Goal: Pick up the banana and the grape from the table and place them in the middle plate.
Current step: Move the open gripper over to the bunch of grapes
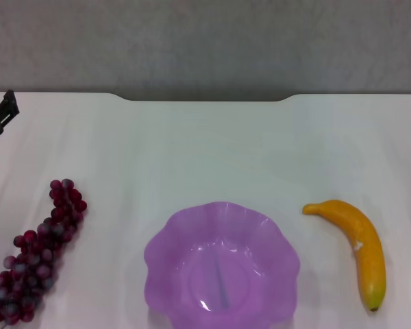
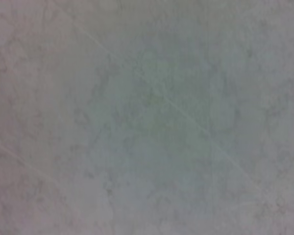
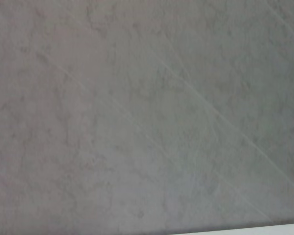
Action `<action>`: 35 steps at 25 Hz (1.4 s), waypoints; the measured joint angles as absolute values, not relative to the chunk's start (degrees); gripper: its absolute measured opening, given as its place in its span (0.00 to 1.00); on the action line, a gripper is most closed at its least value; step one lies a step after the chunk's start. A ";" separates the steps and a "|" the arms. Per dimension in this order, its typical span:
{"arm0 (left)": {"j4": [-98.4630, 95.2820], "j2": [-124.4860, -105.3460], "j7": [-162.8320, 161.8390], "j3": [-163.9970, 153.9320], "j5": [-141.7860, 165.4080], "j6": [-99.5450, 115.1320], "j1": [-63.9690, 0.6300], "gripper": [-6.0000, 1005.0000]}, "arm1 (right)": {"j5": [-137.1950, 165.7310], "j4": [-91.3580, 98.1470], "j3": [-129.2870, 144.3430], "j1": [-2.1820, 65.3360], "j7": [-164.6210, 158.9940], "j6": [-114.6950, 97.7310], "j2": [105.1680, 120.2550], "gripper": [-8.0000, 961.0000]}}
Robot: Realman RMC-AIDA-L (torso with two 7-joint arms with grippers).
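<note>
On the white desk point(image 1: 205, 151), the grape point(image 1: 38, 253) is best lifted mid-bunch by the left gripper point(image 1: 1, 113), jaws' state untellable, right gripper unseen.

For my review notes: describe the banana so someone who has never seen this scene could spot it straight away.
Start from the white table and find the purple scalloped middle plate at its near edge. The banana lies on the bare tabletop to the robot's right of that plate, apart from it. It is the only yellow-orange, curved, smooth thing, with a greenish near tip, unlike the dark bunch of the grape on the plate's other side.
</note>
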State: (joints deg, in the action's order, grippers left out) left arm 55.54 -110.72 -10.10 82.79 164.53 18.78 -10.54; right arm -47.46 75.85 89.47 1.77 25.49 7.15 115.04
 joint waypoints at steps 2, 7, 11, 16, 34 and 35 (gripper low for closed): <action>55.57 -110.74 -10.11 82.79 164.53 18.72 -10.55 0.87 | -47.46 75.85 89.47 1.77 25.49 7.16 115.05 0.59; 55.71 -110.74 -10.11 82.74 164.53 18.43 -10.55 0.87 | -47.46 75.86 89.47 1.72 25.48 7.20 115.05 0.59; 55.76 -110.74 -10.10 82.50 164.53 18.35 -10.55 0.87 | -47.46 75.92 89.42 1.69 25.49 7.27 115.04 0.59; 57.15 -110.74 -10.00 82.23 164.53 17.32 -10.01 0.86 | -47.46 76.33 89.53 1.43 25.48 7.91 115.05 0.59; 78.29 -114.43 3.73 87.22 164.53 -12.44 -6.87 0.85 | -47.46 78.53 84.64 1.01 24.48 16.05 115.05 0.59; 79.19 -115.16 4.85 88.42 164.52 -14.59 -6.96 0.85 | -47.46 78.56 84.57 1.03 24.46 16.20 115.05 0.59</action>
State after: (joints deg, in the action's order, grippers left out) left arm 79.19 -115.16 4.85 88.42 164.52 -14.59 -6.96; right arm -47.46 78.56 84.57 1.03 24.46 16.20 115.05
